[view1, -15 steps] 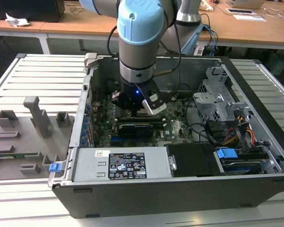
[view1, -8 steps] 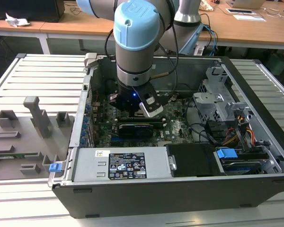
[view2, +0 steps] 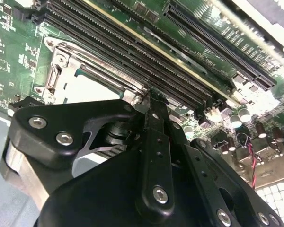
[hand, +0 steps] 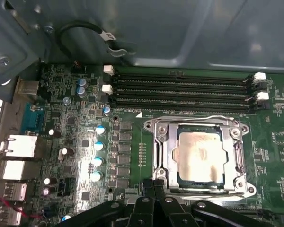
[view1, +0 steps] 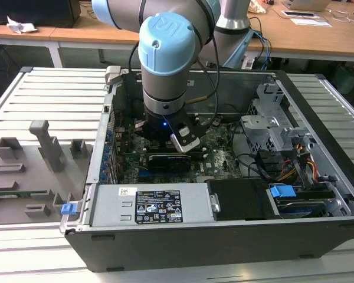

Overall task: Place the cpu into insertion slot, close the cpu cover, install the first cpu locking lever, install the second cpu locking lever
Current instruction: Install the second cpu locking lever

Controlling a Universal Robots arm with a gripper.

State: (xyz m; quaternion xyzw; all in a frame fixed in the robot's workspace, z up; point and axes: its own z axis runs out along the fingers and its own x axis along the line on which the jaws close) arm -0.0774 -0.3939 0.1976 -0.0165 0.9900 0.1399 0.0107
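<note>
The cpu [hand: 200, 158], silvery, smudged tan, sits under the cpu cover [hand: 162, 151]; jaws pressed together.

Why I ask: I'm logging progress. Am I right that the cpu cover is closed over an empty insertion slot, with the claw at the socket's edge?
Not quite: the insertion slot is not empty. In the first wrist view the cpu lies in it, framed by the closed cpu cover, with the claw at the socket's edge.

The exterior view looks down into the open case [view1: 318, 230]; both wrist views hover close over the insertion slot [hand: 201, 156].
</note>
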